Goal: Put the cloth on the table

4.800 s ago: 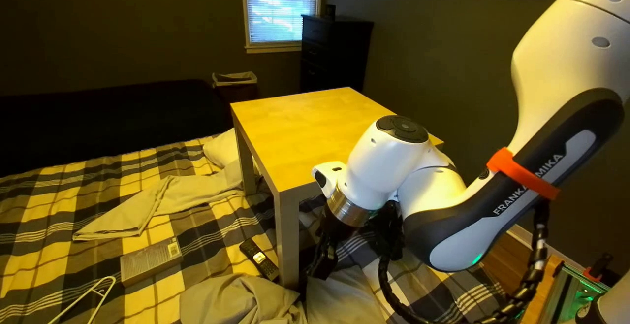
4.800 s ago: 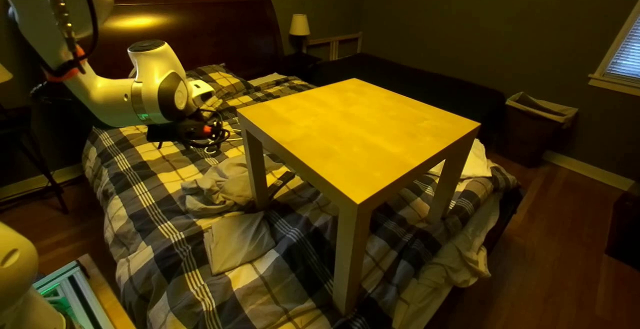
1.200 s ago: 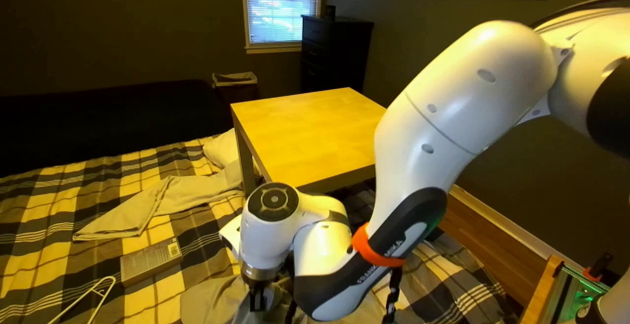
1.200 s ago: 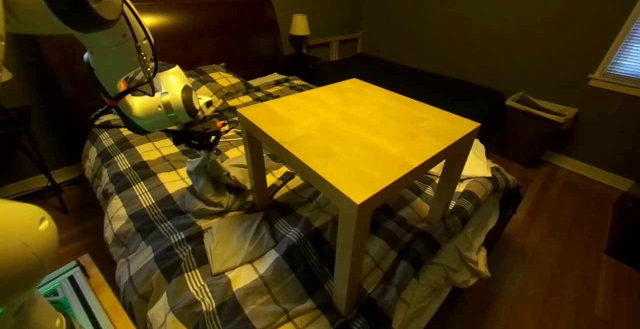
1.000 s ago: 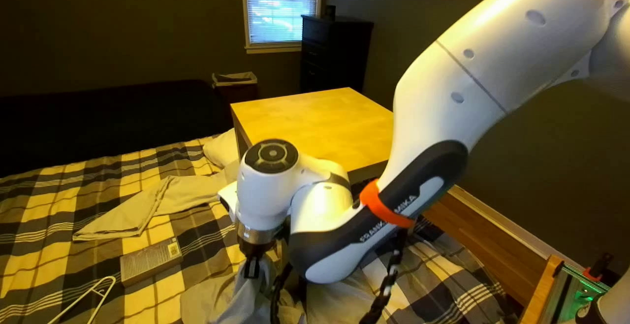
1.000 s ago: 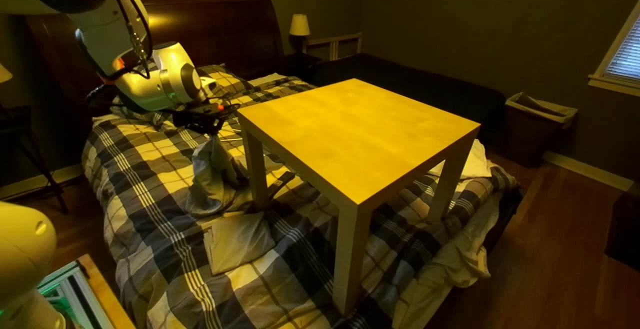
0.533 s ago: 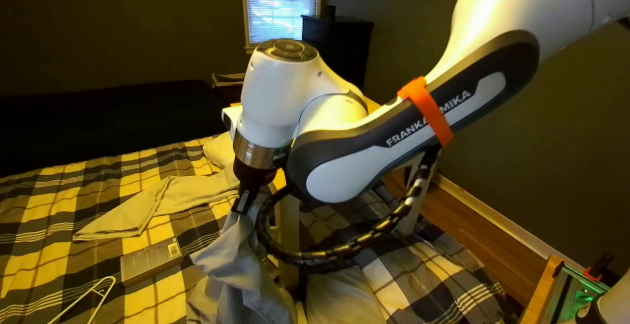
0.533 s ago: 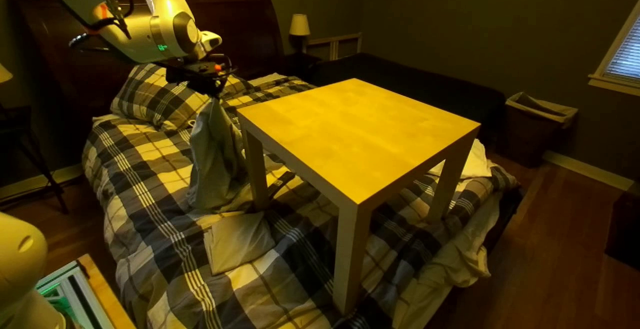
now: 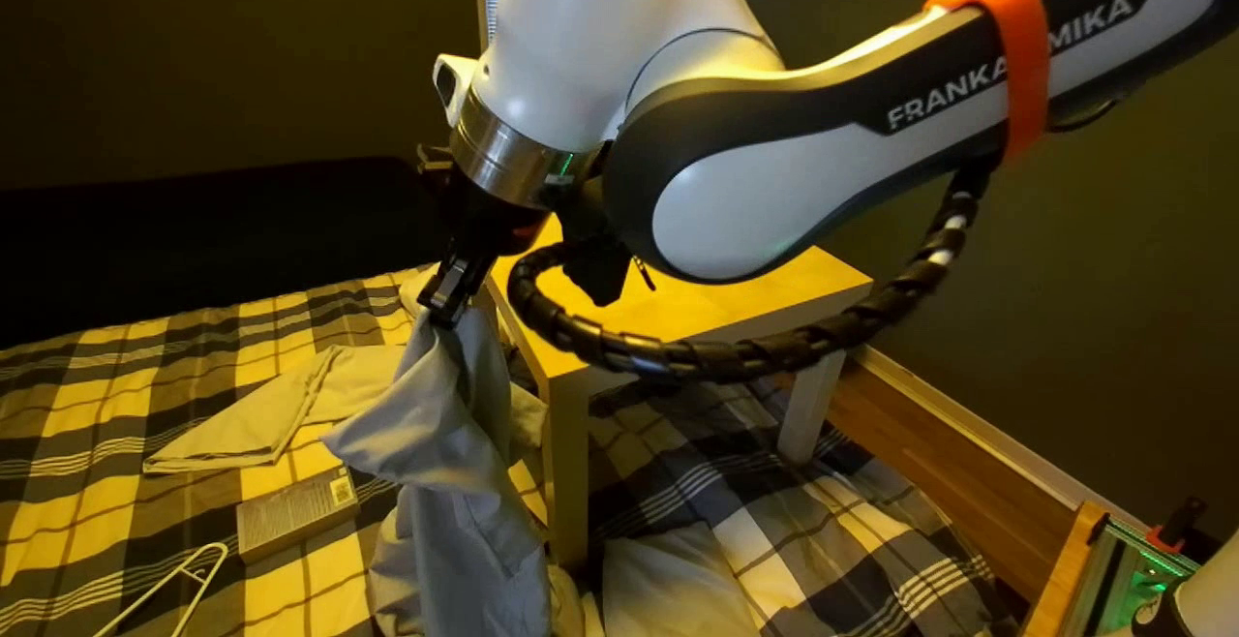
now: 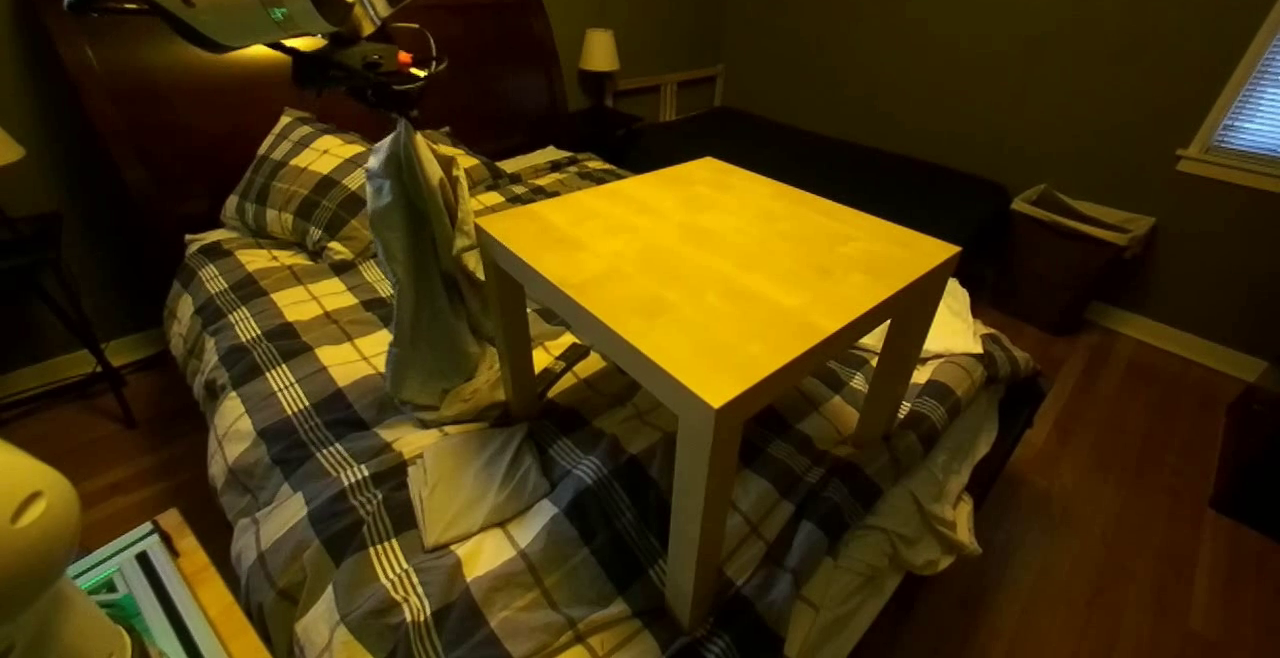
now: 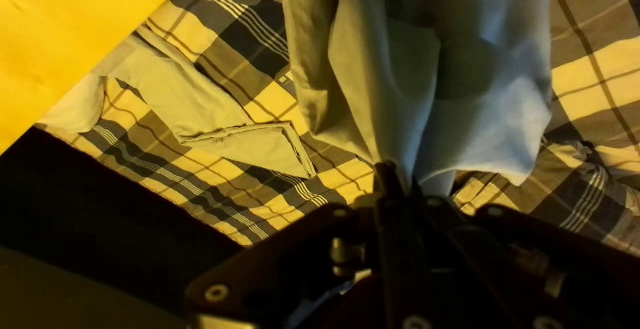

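Note:
A grey cloth hangs in folds from my gripper, which is shut on its upper end. In an exterior view the cloth drops beside a leg of the table, and its lower end reaches the bed. The table has a bare yellow top and stands on the bed; the arm covers part of it in an exterior view. In the wrist view the gripper pinches the cloth between its fingertips, with a corner of the table at the upper left.
On the plaid bed lie another grey garment, a box, a white hanger and a folded grey cloth near the table leg. A dark remote lies beside the table leg. My arm's cable loops over the tabletop's edge.
Seconds ago the cloth lay bunched on the bed, apart from my gripper. Over the last second the gripper, shut on it, has risen and drawn it up into a long hanging length.

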### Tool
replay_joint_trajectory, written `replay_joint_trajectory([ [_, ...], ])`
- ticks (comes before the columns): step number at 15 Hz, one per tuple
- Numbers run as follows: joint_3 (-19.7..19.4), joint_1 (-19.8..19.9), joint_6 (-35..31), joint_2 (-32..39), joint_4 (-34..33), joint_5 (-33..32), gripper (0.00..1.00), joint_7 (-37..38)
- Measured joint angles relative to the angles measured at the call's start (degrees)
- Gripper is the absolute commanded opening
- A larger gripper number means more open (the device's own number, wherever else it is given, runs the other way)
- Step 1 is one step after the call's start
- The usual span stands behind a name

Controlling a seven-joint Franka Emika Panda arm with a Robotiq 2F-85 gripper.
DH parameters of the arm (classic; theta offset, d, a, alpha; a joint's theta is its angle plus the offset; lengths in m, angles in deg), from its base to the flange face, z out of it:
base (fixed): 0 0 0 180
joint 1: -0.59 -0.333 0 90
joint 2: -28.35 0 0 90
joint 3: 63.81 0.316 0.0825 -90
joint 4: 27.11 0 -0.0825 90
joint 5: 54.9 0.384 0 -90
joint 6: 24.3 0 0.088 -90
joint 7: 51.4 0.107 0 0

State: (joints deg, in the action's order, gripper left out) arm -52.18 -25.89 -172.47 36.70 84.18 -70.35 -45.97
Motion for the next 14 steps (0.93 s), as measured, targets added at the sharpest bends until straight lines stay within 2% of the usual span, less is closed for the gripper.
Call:
replay_joint_trajectory([
  [8, 0.6, 0.8, 0.0, -0.3, 0.3, -0.5, 0.00, 0.1],
  [11, 0.1, 1.3, 0.0, 1.4, -3.4, -7.4, 0.00, 3.2],
  [14, -2.0, 1.5, 0.0, 4.6, -10.9, -14.7, 0.00, 8.7],
])
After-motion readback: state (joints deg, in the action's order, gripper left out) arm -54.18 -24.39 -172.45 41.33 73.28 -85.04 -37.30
